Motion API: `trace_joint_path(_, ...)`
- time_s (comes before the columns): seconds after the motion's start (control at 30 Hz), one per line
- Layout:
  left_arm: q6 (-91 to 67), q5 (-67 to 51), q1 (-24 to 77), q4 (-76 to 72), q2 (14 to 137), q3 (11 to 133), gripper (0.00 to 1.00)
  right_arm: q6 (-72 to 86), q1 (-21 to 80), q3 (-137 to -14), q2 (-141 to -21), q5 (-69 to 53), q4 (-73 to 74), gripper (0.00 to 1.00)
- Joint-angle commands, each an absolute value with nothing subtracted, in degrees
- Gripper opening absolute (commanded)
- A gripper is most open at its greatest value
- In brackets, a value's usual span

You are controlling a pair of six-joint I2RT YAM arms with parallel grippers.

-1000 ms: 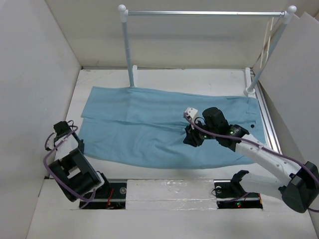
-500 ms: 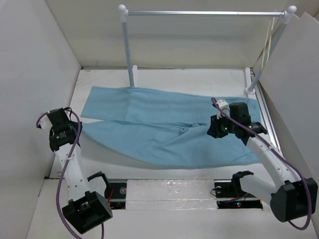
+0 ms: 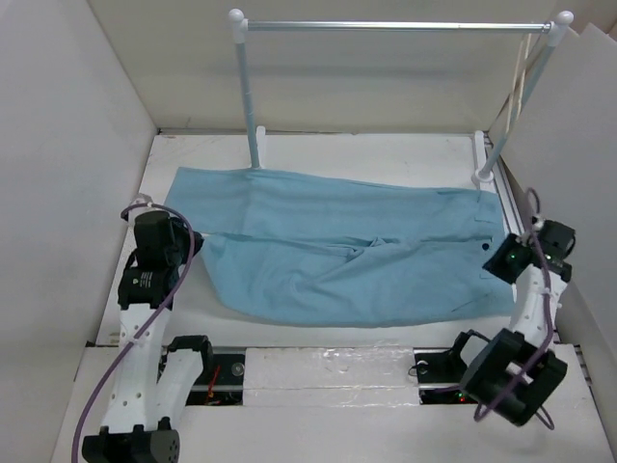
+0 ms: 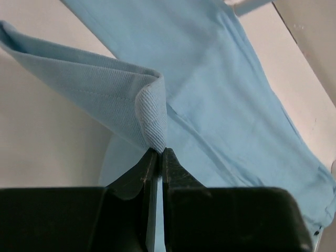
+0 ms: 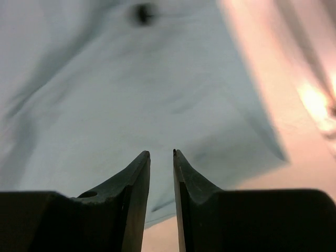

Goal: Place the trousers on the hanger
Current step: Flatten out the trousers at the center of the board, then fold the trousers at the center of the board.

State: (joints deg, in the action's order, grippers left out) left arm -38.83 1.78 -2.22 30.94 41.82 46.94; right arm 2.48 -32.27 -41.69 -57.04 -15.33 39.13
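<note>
The light blue trousers [image 3: 337, 251] lie spread across the table, legs to the left and waist to the right. My left gripper [image 3: 190, 247] is shut on the hem of the near leg, which shows as a raised fold [image 4: 152, 113] pinched at the fingertips. My right gripper [image 3: 497, 260] hovers over the waist end [image 5: 105, 94] near a dark button [image 5: 143, 13]. It is open by a narrow gap with nothing between the fingers. The cream-beige hanger [image 3: 517, 82] hangs at the right end of the rail.
A silver rail [image 3: 395, 26] on white posts [image 3: 246, 96] spans the back of the table. White walls close in on the left [image 3: 67, 174] and right [image 3: 569, 145]. The arm bases sit on a strip at the near edge [image 3: 328, 367].
My left arm lifted the near leg's hem and drew it rightward. My right arm moved from the middle of the trousers to the waist end at the right.
</note>
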Motion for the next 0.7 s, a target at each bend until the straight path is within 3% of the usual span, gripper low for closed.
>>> trace_joint_path(0.0,-37.18,2.9,2.27,28.66,39.64,45.27,0.0,3.78,-45.32,-41.13,-61.42,-8.8,40.95,0.3)
trace_joint_path(0.07,-36.74,1.25,2.29,27.86,38.94,44.65,0.0,4.3,-53.38,-41.31,-63.97,-7.91,41.48,0.31)
trace_joint_path(0.17,-36.65,0.35,3.51,26.72,38.85,44.3,0.0,6.75,-56.6,-41.48,-67.59,-5.29,42.71,0.36)
trace_joint_path(0.2,-36.74,0.53,4.82,26.89,38.93,44.3,0.0,7.9,-56.6,-41.83,-67.41,-2.58,43.32,0.39)
trace_joint_path(0.23,-36.74,1.14,5.36,27.24,39.11,44.47,0.0,9.48,-56.6,-41.66,-66.37,-1.77,43.24,0.53)
trace_joint_path(0.33,-36.48,3.85,7.11,28.3,39.46,45.26,0.0,10.02,-56.6,-41.13,-66.53,-0.35,43.14,0.6)
trace_joint_path(0.5,-35.86,7.21,7.73,29.44,41.04,46.49,0.0,12.83,-54.23,-40.78,-68.29,2.19,42.45,0.59)
trace_joint_path(0.53,-35.95,7.29,7.73,29.27,41.83,46.41,0.0,14.31,-53.62,-40.26,-68.47,2.02,41.76,0.54)
trace_joint_path(0.67,-35.77,9.66,7.73,28.39,42.36,45.88,0.0,16.17,-50.72,-40.08,-69.87,2.98,40.78,0.46)
